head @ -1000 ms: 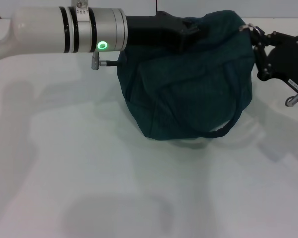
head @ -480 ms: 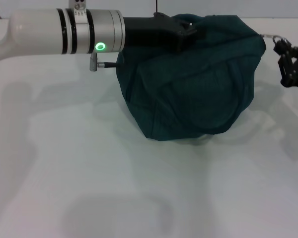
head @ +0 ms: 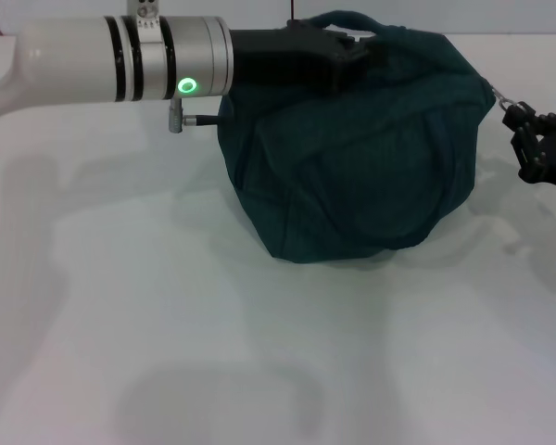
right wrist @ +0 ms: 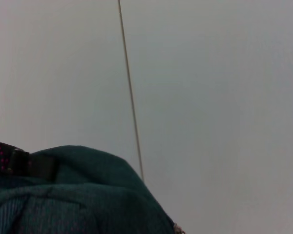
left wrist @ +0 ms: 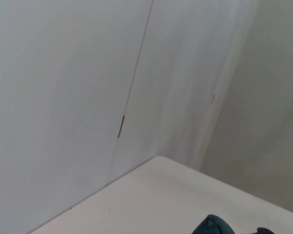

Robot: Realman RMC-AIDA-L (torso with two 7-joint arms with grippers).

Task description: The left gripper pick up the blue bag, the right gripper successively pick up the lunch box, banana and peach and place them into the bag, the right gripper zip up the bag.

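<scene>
The blue bag (head: 352, 158) stands bulging on the white table (head: 167, 324) at the back centre of the head view. My left gripper (head: 357, 51) reaches in from the left and is shut on the bag's top edge, just below the handle loop (head: 343, 17). My right gripper (head: 521, 119) is off the bag's right side, shut on the small zipper pull (head: 500, 97) that stretches out from the bag's upper right corner. The right wrist view shows the bag's top (right wrist: 73, 200) against a wall. Lunch box, banana and peach are out of view.
My left arm's white and silver forearm (head: 120, 60) spans the back left above the table. The wall (left wrist: 88, 97) rises just behind the table's far edge. A strip of bag fabric (left wrist: 215, 225) shows in the left wrist view.
My right gripper has drawn away from the bag's upper right corner to the right and slightly down, pulling the zipper pull along. The bag's top has closed up and the handle loop now stands up.
</scene>
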